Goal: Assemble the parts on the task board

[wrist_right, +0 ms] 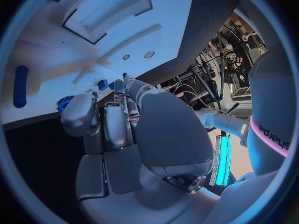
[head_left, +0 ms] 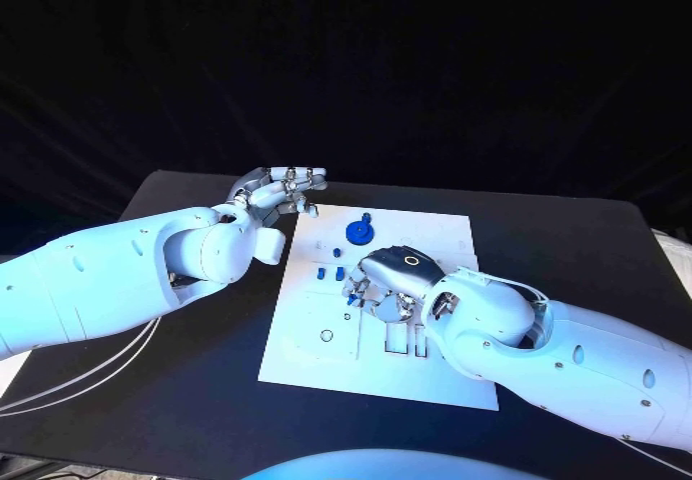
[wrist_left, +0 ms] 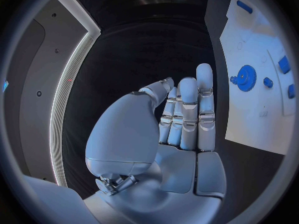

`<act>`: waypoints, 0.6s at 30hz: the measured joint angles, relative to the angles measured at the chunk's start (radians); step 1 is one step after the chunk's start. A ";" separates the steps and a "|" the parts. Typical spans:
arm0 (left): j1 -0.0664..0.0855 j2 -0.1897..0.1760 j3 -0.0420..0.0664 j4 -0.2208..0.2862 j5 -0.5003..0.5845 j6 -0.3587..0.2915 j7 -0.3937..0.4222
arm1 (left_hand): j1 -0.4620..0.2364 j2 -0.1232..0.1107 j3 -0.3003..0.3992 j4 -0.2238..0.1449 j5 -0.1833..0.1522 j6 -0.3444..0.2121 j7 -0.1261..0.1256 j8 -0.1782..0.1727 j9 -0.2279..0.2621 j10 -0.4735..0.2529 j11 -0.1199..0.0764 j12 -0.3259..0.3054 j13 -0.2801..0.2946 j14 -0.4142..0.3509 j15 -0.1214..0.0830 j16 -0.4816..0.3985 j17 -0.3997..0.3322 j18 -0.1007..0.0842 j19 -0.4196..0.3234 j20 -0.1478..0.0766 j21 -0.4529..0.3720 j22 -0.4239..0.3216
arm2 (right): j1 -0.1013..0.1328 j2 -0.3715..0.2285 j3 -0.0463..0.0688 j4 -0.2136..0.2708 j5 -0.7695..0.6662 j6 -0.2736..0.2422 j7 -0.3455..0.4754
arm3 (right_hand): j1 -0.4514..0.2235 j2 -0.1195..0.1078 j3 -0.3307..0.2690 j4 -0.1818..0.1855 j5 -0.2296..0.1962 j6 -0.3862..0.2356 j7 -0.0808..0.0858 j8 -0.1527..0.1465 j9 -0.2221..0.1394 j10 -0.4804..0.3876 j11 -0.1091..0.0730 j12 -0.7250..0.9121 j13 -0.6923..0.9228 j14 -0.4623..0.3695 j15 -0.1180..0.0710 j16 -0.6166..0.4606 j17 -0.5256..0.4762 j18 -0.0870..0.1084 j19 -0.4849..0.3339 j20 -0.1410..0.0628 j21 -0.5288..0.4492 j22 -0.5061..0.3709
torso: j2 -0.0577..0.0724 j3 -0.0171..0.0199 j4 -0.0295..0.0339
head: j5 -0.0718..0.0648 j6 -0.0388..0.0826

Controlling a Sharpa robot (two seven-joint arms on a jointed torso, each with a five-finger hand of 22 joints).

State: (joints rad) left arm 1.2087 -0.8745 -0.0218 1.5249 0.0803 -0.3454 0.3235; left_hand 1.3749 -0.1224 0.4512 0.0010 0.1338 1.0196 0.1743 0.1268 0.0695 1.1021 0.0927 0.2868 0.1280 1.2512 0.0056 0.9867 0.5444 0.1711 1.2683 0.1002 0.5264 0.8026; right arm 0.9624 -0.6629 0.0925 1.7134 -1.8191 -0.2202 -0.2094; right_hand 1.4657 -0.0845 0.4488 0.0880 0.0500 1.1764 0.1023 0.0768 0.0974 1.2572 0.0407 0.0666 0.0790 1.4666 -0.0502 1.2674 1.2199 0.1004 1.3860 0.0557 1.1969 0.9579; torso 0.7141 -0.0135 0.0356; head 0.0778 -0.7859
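My right hand (head_left: 392,283) lies over the middle of the task board (head_left: 433,240), and it hides whatever sits beneath its palm. From the right wrist view its fingers (wrist_right: 116,124) curl down toward small blue parts (wrist_right: 103,84) on the white plate, but I cannot tell whether they pinch one or only touch. A blue gear (head_left: 359,233) stands on the board toward the counter's (head_left: 577,240) far edge, with a small blue piece (head_left: 322,273) nearer its left side. My left hand (head_left: 278,190) hangs near the board's far left corner, holding nothing, fingers straight and close together.
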 measured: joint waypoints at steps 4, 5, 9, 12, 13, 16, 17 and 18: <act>0.000 0.001 0.000 0.001 0.000 0.000 0.000 | 0.000 0.000 0.000 0.000 0.000 0.000 0.000 0.000 0.000 0.000 0.000 0.000 0.000 0.000 0.000 0.000 0.000 0.000 0.000 0.000 0.000 0.000 | -0.008 0.011 -0.004 -0.012 -0.001 0.012 0.004 | 0.000 0.000 0.000 0.000 0.000 -0.001 0.001 0.000 0.000 0.003 0.003 -0.001 -0.002 -0.004 0.004 0.002 0.000 0.000 0.000 0.000 0.000 0.000 | 0.001 0.0006 -0.0008 | 0.006 -0.004; 0.000 0.001 0.000 0.002 0.000 0.000 0.000 | 0.000 0.000 0.000 0.000 0.000 0.000 0.000 0.000 0.000 -0.002 0.002 0.003 0.000 0.000 0.000 0.000 0.000 0.000 0.000 0.000 0.000 0.000 | -0.009 0.014 -0.005 -0.014 -0.002 0.016 0.005 | 0.000 0.000 0.000 0.000 0.000 -0.001 0.001 0.000 0.000 0.003 0.003 -0.002 -0.003 -0.004 0.004 0.002 0.000 0.000 0.000 0.000 0.000 0.000 | 0.001 0.0009 -0.0008 | 0.007 -0.005; 0.000 0.002 0.000 0.003 0.000 0.000 0.000 | 0.000 0.000 0.000 0.000 0.000 0.000 0.000 0.000 -0.001 -0.003 0.003 0.007 0.001 0.000 0.000 0.000 -0.001 0.000 0.000 0.000 0.000 0.000 | -0.012 0.024 -0.009 -0.022 -0.004 0.028 0.008 | -0.004 -0.004 0.000 0.000 0.000 -0.002 0.001 0.000 0.001 0.003 0.003 -0.002 -0.003 -0.004 0.004 0.002 0.000 0.000 0.002 0.002 0.000 0.000 | 0.001 0.0018 -0.0001 | 0.010 -0.008; 0.000 0.002 0.000 0.003 0.000 0.000 0.000 | 0.000 0.000 0.000 0.000 0.000 -0.004 -0.004 0.000 -0.001 -0.003 0.003 0.007 0.001 0.000 0.000 0.000 -0.001 0.000 0.000 0.000 -0.004 -0.001 | -0.014 0.031 -0.013 -0.028 -0.006 0.036 0.009 | -0.004 -0.004 0.000 0.000 0.000 -0.002 0.001 -0.001 0.001 0.003 0.003 -0.002 -0.003 -0.004 0.004 0.002 0.000 0.000 0.004 0.004 0.000 0.000 | 0.001 0.0022 -0.0001 | 0.013 -0.010; 0.000 0.002 0.000 0.004 -0.001 0.000 0.000 | 0.000 0.000 0.000 0.000 0.000 -0.004 -0.004 0.000 -0.001 -0.003 0.003 0.007 0.001 0.000 0.000 0.000 -0.001 0.000 0.000 0.000 -0.004 -0.001 | -0.015 0.033 -0.014 -0.030 -0.007 0.039 0.009 | -0.004 -0.004 0.000 0.000 0.000 -0.002 0.001 -0.001 0.001 0.003 0.003 -0.002 -0.003 -0.004 0.004 0.002 0.000 0.000 0.004 0.004 0.000 0.000 | 0.001 0.0024 -0.0001 | 0.014 -0.012; 0.000 0.003 0.000 0.004 -0.001 0.000 0.000 | 0.000 0.000 0.000 0.000 0.000 -0.004 -0.004 0.000 -0.001 -0.003 0.003 0.007 0.001 0.000 0.000 0.000 -0.001 0.000 0.000 0.000 -0.004 -0.001 | -0.015 0.036 -0.016 -0.035 -0.012 0.047 0.009 | -0.004 -0.004 0.000 0.000 0.000 -0.002 0.002 -0.001 0.001 0.003 0.003 -0.002 -0.003 -0.004 0.004 0.002 0.000 0.000 0.004 0.004 0.000 0.000 | 0.001 0.0024 -0.0001 | 0.016 -0.014; 0.000 0.003 0.000 0.004 -0.001 0.000 0.000 | 0.000 0.000 0.000 0.000 0.000 -0.004 -0.004 0.000 -0.001 -0.003 0.003 0.007 0.001 0.000 0.000 0.000 -0.001 0.000 0.000 0.000 -0.004 -0.001 | -0.015 0.036 -0.016 -0.037 -0.013 0.049 0.009 | -0.004 -0.004 0.000 0.000 0.000 -0.002 0.002 -0.002 0.002 0.003 0.003 -0.002 -0.003 -0.004 0.004 0.002 0.000 0.000 0.004 0.004 0.000 0.000 | 0.001 0.0023 -0.0001 | 0.016 -0.014; 0.000 0.003 0.000 0.004 -0.001 0.000 0.000 | 0.000 0.000 0.000 0.000 0.000 -0.004 -0.004 0.000 -0.001 -0.003 0.003 0.007 0.001 0.000 0.000 0.000 -0.001 0.000 0.000 0.000 -0.004 -0.001 | -0.015 0.036 -0.017 -0.037 -0.015 0.051 0.009 | -0.004 -0.004 0.000 0.000 0.000 -0.003 0.002 -0.002 0.002 0.003 0.003 -0.002 -0.003 -0.004 0.004 0.002 0.000 0.000 0.004 0.004 0.000 0.000 | 0.001 0.0021 -0.0001 | 0.016 -0.015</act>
State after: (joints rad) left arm 1.2087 -0.8719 -0.0218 1.5289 0.0795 -0.3452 0.3232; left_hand 1.3749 -0.1224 0.4512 0.0010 0.1338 1.0160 0.1707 0.1268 0.0687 1.0986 0.0962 0.2937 0.1288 1.2512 0.0056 0.9867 0.5435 0.1711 1.2683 0.1002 0.5227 0.8016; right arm 0.9470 -0.6270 0.0758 1.6760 -1.8337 -0.1694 -0.2006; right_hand 1.4617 -0.0886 0.4486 0.0881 0.0495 1.1736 0.1047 0.0747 0.0990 1.2606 0.0442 0.0648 0.0762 1.4628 -0.0463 1.2693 1.2197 0.1003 1.3895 0.0593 1.1969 0.9577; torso 0.7146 -0.0114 0.0355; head 0.0939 -0.8005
